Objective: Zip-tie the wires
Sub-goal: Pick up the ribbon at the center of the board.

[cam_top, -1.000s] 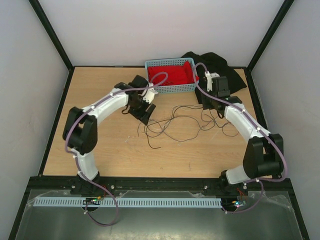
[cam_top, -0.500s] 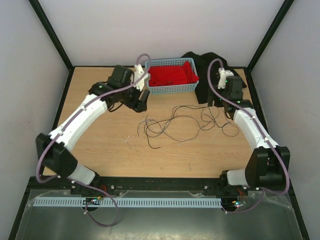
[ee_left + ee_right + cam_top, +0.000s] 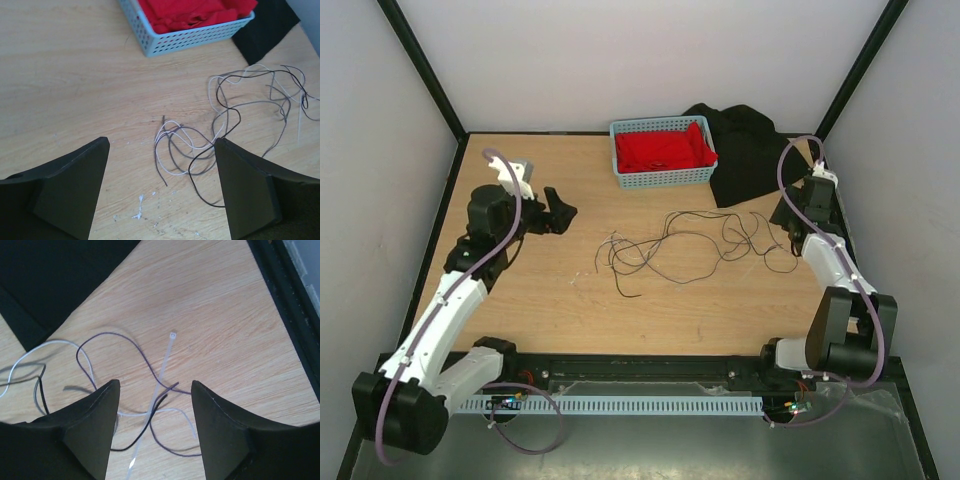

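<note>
Change since one second ago is mostly in the two arms. The left arm was reaching over the far middle of the table [image 3: 520, 300], close to the basket [image 3: 665, 179]. Now it is pulled back to the left side, and the left gripper [image 3: 161, 150] is over the left part of the table, well apart from the basket. The right arm is also drawn back, to the right edge. The right gripper [image 3: 154, 390] is now above the right end of the wires [image 3: 670, 245]. The wires lie as before, in loose loops in the middle of the table.

The left gripper has its jaws wide apart and holds nothing; it does not touch the strands, which lie on the wood farther ahead of it. The right gripper also has its jaws apart and holds nothing. Under its gap a white zip tie [image 3: 163, 369] lies flat on the table and crosses a few strands.

Farther back, at the far middle, the blue basket holds a red cloth [image 3: 660, 150]. A black cloth [image 3: 750, 155] lies just beside it on the right.
</note>
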You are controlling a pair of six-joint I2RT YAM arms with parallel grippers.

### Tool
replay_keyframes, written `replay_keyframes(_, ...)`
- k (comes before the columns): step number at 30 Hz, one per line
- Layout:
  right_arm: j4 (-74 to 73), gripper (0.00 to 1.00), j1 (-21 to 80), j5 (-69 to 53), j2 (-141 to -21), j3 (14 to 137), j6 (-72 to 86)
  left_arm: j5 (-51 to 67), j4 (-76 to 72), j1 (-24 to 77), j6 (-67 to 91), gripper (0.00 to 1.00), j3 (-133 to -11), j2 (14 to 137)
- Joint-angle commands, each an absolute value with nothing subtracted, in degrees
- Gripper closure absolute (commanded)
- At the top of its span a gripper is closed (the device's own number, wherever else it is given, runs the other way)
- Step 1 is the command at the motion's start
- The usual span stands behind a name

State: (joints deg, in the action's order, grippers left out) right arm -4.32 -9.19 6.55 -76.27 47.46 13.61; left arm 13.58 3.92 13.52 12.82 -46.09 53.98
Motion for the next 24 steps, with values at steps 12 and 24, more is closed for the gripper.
replay_keyframes(12, -1.2, 0.50, -9.3, 13.9, -93.3, 56.0, 16.7, 15.6, -6.0, 12.9, 13.5, 0.11, -43.8, 57.6)
replay_keyframes(24, -1.1, 0.52, -9.5, 16.7, -100.2, 59.5, 15.4, 15.7, -6.0, 13.2, 13.5, 0.11, -44.1, 58.2)
